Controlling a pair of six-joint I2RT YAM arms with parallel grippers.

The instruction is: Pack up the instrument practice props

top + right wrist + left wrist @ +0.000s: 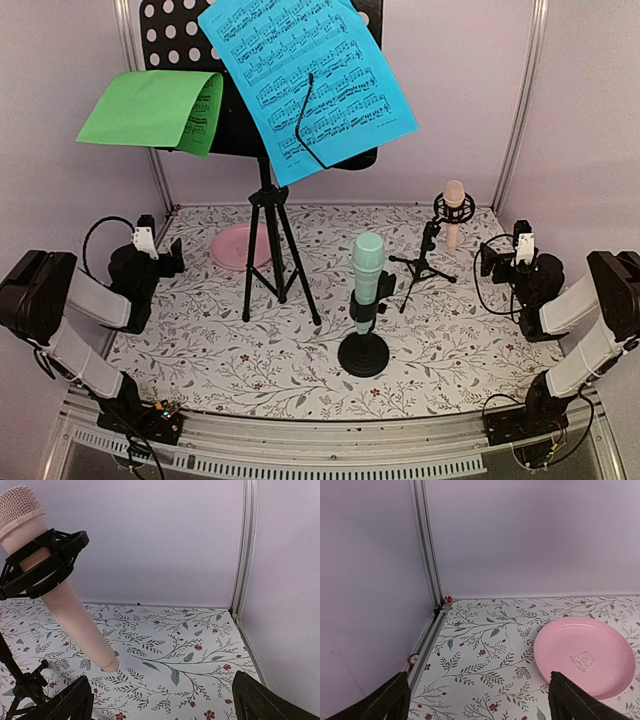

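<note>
A black perforated music desk (185, 35) on tripod legs (272, 250) stands at the back, carrying a blue music sheet (310, 75) and a folded green music sheet (150, 108). A mint-green microphone (366, 268) stands upright on a round black base (363, 355) in the middle. A peach microphone (454, 212) (55, 585) hangs in a black clip on a small tripod (425, 265). My left gripper (170, 255) (479, 700) is open at the left, empty. My right gripper (488, 260) (162, 702) is open at the right, empty, just right of the peach microphone.
A pink round plate (238, 246) (587, 655) lies behind the tripod legs, right of my left gripper. White walls with metal posts (427, 555) (242, 555) close the back and sides. The floral table cover (450, 350) spans the floor.
</note>
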